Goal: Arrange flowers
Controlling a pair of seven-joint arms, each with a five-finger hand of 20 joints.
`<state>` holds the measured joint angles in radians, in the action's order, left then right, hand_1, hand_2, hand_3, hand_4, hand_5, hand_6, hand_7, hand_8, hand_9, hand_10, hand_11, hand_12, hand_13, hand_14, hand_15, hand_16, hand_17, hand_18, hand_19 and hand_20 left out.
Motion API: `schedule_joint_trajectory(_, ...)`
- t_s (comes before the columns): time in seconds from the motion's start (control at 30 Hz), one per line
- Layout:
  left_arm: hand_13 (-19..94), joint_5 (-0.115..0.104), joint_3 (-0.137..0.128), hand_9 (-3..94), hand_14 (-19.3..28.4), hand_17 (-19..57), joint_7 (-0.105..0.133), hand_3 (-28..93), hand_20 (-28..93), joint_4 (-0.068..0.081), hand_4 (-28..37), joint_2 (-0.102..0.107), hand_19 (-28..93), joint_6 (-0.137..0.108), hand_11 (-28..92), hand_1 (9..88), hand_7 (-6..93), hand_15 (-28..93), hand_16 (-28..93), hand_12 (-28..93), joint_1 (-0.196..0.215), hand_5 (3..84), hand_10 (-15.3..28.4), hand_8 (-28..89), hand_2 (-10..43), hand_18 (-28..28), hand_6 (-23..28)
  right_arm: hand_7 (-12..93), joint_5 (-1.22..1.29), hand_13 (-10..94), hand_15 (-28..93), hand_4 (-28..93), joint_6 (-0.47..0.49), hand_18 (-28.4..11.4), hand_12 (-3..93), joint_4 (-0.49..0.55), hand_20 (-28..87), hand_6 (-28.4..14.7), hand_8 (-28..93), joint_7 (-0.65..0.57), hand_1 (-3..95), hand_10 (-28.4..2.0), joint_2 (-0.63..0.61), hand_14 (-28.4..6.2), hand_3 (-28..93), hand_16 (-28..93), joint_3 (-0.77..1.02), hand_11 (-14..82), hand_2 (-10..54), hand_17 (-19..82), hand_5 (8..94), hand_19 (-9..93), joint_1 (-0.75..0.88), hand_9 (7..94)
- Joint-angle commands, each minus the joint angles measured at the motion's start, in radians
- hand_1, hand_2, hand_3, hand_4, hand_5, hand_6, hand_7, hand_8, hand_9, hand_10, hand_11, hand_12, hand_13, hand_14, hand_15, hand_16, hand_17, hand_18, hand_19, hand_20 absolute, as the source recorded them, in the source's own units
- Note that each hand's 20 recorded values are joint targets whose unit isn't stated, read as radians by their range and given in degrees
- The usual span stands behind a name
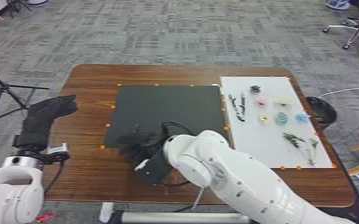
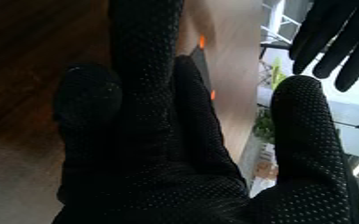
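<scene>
Your right hand (image 1: 143, 147) is over the black mat's (image 1: 162, 102) near edge, left hand (image 1: 49, 111) left of it; fingers extended on both.

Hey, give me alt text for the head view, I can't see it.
A robot's right hand is at the near edge of a dark mat on a brown table. Blossoms and green stems lie on a white sheet to the right; the left hand is by the table's left edge.

pastel flowers (image 1: 282, 118) across white sheet (image 1: 257, 136)
</scene>
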<state>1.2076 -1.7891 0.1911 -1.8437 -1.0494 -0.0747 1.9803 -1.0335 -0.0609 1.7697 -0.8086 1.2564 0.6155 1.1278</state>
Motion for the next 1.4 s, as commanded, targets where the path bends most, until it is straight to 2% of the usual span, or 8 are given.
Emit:
schedule_joint_trajectory(0.03, 41, 0.000, 0.011, 50.0, 18.5, 8.4, 0.001, 67, 19, 0.006, -28.3, -0.004, 11, 0.013, 23, 23.3, 15.4, 28, 1, 15, -0.012, 52.0, 14.4, -7, 7.8, 12.1, 2.2, 3, -0.030, 86, 37, -5, -0.042, -11.9, 10.1, -0.030, 27, -11.0, -5, 0.018, 25.9, -18.7, 0.022, -10.6, 48, 28, 0.015, 5.5, 11.5, 62, 51.1, 84, -0.015, 49.5)
schedule_joint_trajectory(0.4, 41, 0.000, 0.001, 49.9, 18.6, 8.4, 0.003, 67, 19, 0.000, -28.3, -0.010, 11, 0.015, 23, 23.2, 15.4, 28, 1, 15, 0.001, 52.0, 14.6, -7, 7.7, 12.1, 2.1, 3, 0.000, 86, 37, -5, -0.065, -12.0, 9.9, -0.009, 26, -11.0, -5, 0.027, 25.6, -18.6, 0.015, -10.5, 49, 28, 0.041, 5.6, 11.4, 61, 50.7, 85, -0.004, 49.2)
schedule_joint_trajectory(0.57, 41, 0.000, -0.012, 49.9, 18.6, 8.4, -0.001, 67, 19, -0.009, -28.3, -0.014, 11, 0.012, 23, 23.2, 15.5, 28, 1, 15, 0.019, 51.9, 14.6, -7, 7.8, 12.1, 2.1, 3, 0.112, 87, 37, -6, -0.092, -11.8, 10.3, 0.090, 25, -10.9, -5, 0.046, 25.5, -18.9, -0.041, -10.3, 49, 28, 0.070, 6.2, 11.4, 62, 51.8, 85, 0.027, 51.0)
schedule_joint_trajectory(0.8, 41, -0.001, -0.019, 50.0, 18.6, 8.4, -0.005, 67, 19, -0.011, -28.3, -0.028, 11, 0.012, 23, 23.1, 15.4, 28, 1, 15, 0.028, 51.9, 14.5, -7, 7.8, 12.1, 2.2, 5, 0.188, 87, 39, -5, -0.047, -11.2, 13.8, 0.267, 25, -9.9, -4, 0.080, 27.8, -20.6, -0.190, -9.7, 51, 29, 0.229, 8.3, 8.2, 63, 55.5, 86, 0.111, 60.3)
schedule_joint_trajectory(0.97, 41, 0.001, -0.026, 50.0, 18.6, 8.4, -0.003, 67, 19, -0.019, -28.3, -0.032, 11, 0.009, 23, 23.3, 15.5, 28, 1, 15, 0.037, 52.0, 14.5, -7, 7.8, 12.1, 2.1, 12, -0.193, 86, 40, -6, 0.007, -11.5, 19.3, 0.352, 26, -7.3, -3, 0.200, 33.6, -19.0, -0.326, -9.0, 56, 30, 0.403, 13.1, -0.9, 61, 61.6, 87, 0.232, 68.2)
schedule_joint_trajectory(1.13, 41, 0.006, -0.034, 50.0, 18.6, 8.4, 0.001, 68, 19, -0.024, -28.3, -0.040, 11, 0.006, 23, 24.2, 15.5, 28, 1, 15, 0.051, 52.0, 14.5, -7, 6.6, 12.2, 2.1, 17, -0.568, 85, 45, -9, -0.029, -12.0, 23.4, 0.394, 30, -6.4, -3, 0.294, 34.9, -17.5, -0.440, -7.6, 59, 32, 0.624, 20.0, -9.0, 60, 63.9, 87, 0.416, 71.6)
schedule_joint_trajectory(1.3, 41, 0.009, -0.043, 50.1, 18.6, 8.7, 0.010, 68, 19, -0.034, -27.8, -0.049, 11, -0.007, 23, 28.1, 15.5, 28, 1, 15, 0.067, 52.0, 14.4, -7, 2.7, 12.2, 2.1, 21, -0.808, 86, 47, -10, -0.043, -11.9, 26.2, 0.393, 32, -5.4, -2, 0.318, 35.6, -15.6, -0.503, -6.4, 58, 33, 0.827, 25.9, -9.5, 60, 65.5, 89, 0.608, 73.7)
schedule_joint_trajectory(1.4, 41, 0.017, -0.043, 50.1, 18.5, 8.8, 0.009, 67, 20, -0.035, -26.7, -0.052, 12, 0.000, 23, 29.1, 15.6, 28, 1, 15, 0.068, 52.0, 14.4, -7, 1.7, 12.3, 2.2, 22, -0.947, 87, 48, -11, -0.067, -11.7, 27.4, 0.377, 33, -5.0, -3, 0.321, 36.6, -14.4, -0.522, -5.6, 59, 33, 0.917, 28.7, -9.5, 60, 66.5, 90, 0.712, 74.8)
